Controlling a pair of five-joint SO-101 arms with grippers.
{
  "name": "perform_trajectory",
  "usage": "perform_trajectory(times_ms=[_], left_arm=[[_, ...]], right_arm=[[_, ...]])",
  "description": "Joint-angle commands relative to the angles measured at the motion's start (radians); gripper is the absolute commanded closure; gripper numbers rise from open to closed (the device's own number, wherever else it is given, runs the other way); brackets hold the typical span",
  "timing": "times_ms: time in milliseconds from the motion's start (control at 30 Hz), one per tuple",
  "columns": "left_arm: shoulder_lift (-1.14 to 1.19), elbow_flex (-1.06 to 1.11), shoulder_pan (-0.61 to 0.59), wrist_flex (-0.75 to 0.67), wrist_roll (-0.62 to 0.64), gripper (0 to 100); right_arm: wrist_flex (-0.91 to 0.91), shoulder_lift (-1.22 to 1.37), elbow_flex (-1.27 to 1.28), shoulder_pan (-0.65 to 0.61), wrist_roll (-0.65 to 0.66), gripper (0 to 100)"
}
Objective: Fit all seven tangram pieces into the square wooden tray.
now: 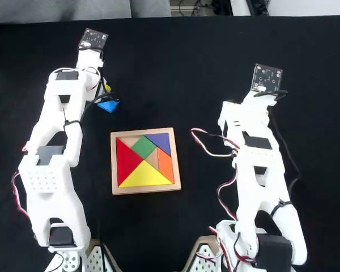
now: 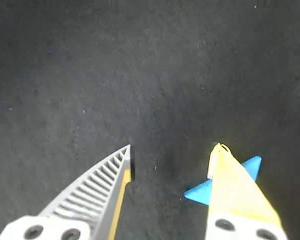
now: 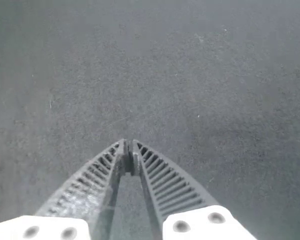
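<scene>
My left fingers (image 2: pixel 173 147) are released, one of them partly over the blue triangle (image 2: pixel 197 192) off the tray's (image 1: pixel 114 164) far left corner. My right fingers (image 3: pixel 129 152) are clenched on nothing, off its far right.

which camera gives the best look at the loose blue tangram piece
The high view: the blue piece lies nearly whole on the black table, outside the tray. In the left wrist view the left gripper has its yellow finger over the piece's middle, leaving two corners. The right wrist view faces another patch of table.
</scene>
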Motion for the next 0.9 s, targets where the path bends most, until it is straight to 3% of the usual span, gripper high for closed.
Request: perform_trajectory(times_ms=[0,133,433,500,700,867], left_arm=[[-0.011,-0.044,-0.008,0.066,-0.049,75],[-0.011,-0.044,0.025,0.207,-0.175,75],[-0.023,-0.059,0.019,0.359,-0.261,75],[-0.046,-0.104,0.008,0.384,-0.238,75],[-0.149,-0.234,0.042,0.56,0.017,75],[-0.157,-0.266,0.085,0.637,-0.002,75]], right_arm=[[-0.026,0.002,-0.004,-0.015,0.011,98.4],[-0.026,0.002,-0.004,-0.015,0.011,98.4],[-0.026,0.002,-0.004,-0.014,0.011,98.4],[-0.026,0.002,-0.005,-0.012,0.011,98.4],[-0.026,0.002,-0.005,-0.012,0.011,98.4],[-0.026,0.002,-0.005,-0.012,0.011,98.4]])
